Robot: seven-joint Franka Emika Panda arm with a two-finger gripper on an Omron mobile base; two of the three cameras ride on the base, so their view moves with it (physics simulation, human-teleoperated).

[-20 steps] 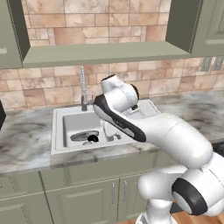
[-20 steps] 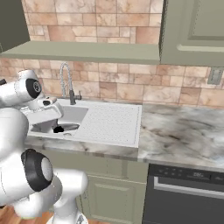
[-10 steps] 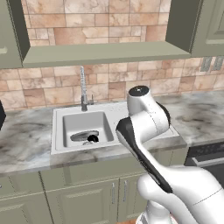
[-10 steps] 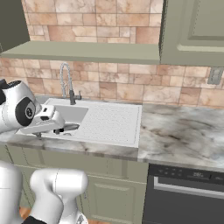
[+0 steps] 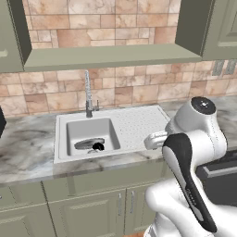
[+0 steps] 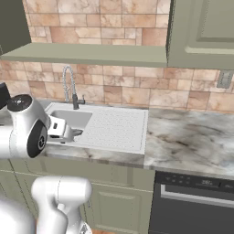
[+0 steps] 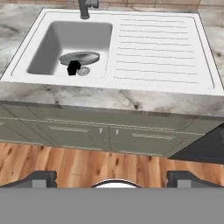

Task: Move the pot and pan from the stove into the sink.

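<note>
One half of the job looked settled. The small round shiny steel frying pan (image 7: 81,57) lay on the floor of the rectangular pale grey-white sink (image 7: 46,50), close to the drain, below the tall chrome faucet (image 5: 87,92). Its black handle showed as a short dark stub toward the front of the basin, so I could not read its long axis with any confidence.

The white arm's end effector (image 7: 113,178) hung out in front of the marbled counter (image 7: 131,99), level with the ribbed draining board. Its two dark fingertips (image 7: 41,177) stood wide apart with nothing between them. From there the pan lay ahead and off to the robot's left, well apart from the fingers, with the counter's front edge in between.

With the pan resting tilted in the basin, I judged that the lidded pot was what remained. The empty hand had no business with the sink and would need to turn away from it toward the stove.
</note>
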